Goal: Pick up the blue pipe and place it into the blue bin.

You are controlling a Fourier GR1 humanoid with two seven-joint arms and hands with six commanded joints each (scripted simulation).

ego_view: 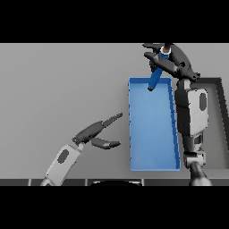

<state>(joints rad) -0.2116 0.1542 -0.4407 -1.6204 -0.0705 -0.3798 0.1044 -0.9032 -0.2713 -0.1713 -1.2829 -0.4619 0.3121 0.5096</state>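
L hand (95, 133) sits low on the grey table (58, 89), w/ fingers out straight and thumb apart, holding nothing. Just to its right is the blue bin (152, 129), a long box (nothing lying on its floor). R hand (167, 60) is up at the bin's far end, fingers curled round the blue pipe (155, 79). The pipe hangs tilted, its low tip over the bin's far rim. A dark frame (221, 120) shows at the right edge.

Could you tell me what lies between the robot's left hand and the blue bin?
Nothing: in the head view, only bare grey table separates the open left hand from the blue bin.
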